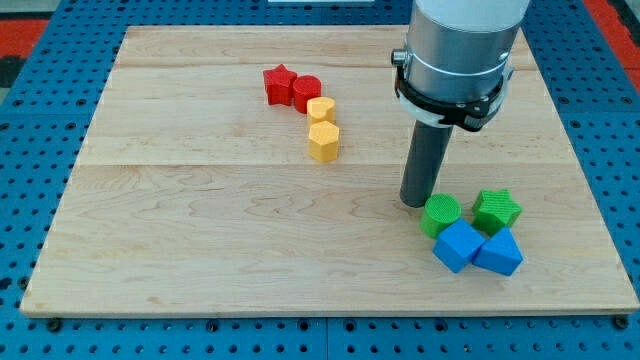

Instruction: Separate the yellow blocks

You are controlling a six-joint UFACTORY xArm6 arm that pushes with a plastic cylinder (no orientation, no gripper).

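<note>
Two yellow blocks sit touching each other above the board's middle: a yellow heart-like block [321, 109] and, just below it, a yellow hexagon block [324, 142]. The upper yellow block touches a red cylinder [306, 92]. My tip [415, 203] rests on the board to the right of and below the yellow blocks, well apart from them, just left of and above a green cylinder [440, 214].
A red star [280, 84] sits left of the red cylinder. A green star [496, 210], a blue cube [458, 246] and a blue block [499, 253] cluster at the lower right. The wooden board [200, 220] lies on a blue pegboard.
</note>
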